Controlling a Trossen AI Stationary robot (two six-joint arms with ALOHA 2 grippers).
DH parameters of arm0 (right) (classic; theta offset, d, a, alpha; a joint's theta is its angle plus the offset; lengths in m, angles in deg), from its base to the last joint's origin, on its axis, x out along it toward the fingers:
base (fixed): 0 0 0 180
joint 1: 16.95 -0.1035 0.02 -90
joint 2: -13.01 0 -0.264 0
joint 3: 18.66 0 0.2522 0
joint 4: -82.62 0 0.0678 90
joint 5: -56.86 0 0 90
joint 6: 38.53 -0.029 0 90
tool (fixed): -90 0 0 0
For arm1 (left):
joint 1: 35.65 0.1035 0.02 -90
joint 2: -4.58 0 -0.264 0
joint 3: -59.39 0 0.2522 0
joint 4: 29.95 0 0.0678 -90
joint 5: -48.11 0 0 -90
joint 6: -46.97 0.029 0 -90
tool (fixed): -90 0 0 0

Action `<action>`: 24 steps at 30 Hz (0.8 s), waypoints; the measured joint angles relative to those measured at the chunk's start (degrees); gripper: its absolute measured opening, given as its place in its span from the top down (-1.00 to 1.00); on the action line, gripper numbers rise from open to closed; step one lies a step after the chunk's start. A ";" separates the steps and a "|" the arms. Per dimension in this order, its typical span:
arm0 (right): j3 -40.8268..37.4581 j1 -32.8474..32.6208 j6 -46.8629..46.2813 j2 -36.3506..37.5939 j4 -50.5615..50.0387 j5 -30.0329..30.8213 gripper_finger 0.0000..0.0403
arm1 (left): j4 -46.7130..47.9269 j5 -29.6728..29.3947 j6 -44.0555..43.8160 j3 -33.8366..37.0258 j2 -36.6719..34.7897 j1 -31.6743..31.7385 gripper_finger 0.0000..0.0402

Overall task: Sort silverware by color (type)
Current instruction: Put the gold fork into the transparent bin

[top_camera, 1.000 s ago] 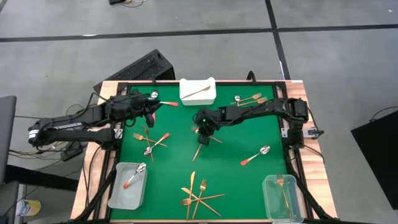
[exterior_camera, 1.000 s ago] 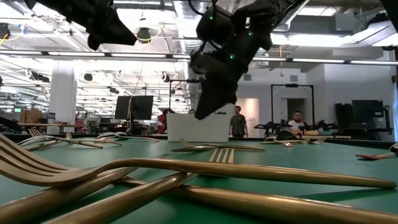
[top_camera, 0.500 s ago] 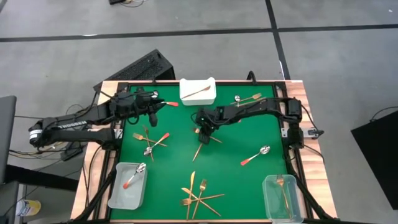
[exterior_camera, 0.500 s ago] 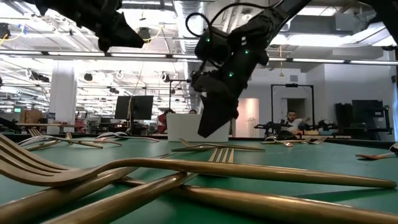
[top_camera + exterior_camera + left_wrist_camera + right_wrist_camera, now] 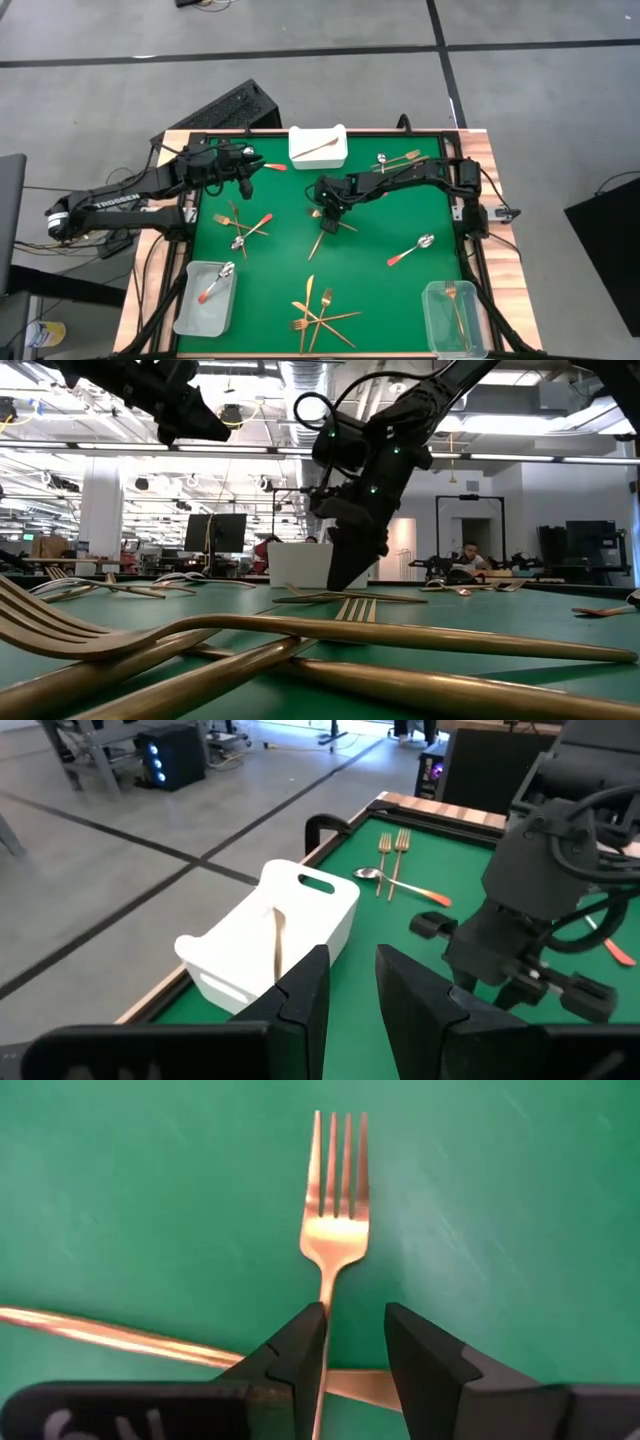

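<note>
Right wrist view is showing my right gripper [image 5: 355, 1345] standing partly open directly over a gold fork [image 5: 332, 1230], fingers straddling the handle with nothing yet clamped between them. The fork's long axis is running straight ahead from the gap between the fingers, tines pointing away, so the jaws are set across the handle; I am judging that a straight descent is what the coming grasp needs. A second gold piece [image 5: 110, 1337] is crossing beneath that handle, just beside the left finger, and may get nudged. From the high view, I am reading the right arm as reaching in from the table's right edge to mid-mat, wrist pitched down over the crossed pair [image 5: 325, 232]. My left gripper [image 5: 243, 170] is waiting narrowly parted near the white tray [image 5: 318, 149], holding nothing I can see.
</note>
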 joint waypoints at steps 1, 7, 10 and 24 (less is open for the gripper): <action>0.08 -0.28 0.17 -0.43 0.36 -0.10 0.34 | 0.04 0.00 -0.34 0.00 0.02 0.00 0.64; -0.01 -0.76 -1.08 -0.44 0.32 0.87 0.34 | -0.02 -0.65 -4.87 0.00 0.02 -0.02 0.64; -0.31 -0.26 -1.33 1.36 -0.63 2.00 0.34 | 0.24 -0.68 -8.69 0.00 0.02 -0.02 0.64; -0.32 -0.26 0.39 4.48 -3.07 2.27 0.35 | 2.13 -0.51 -12.62 0.00 0.02 -2.58 0.64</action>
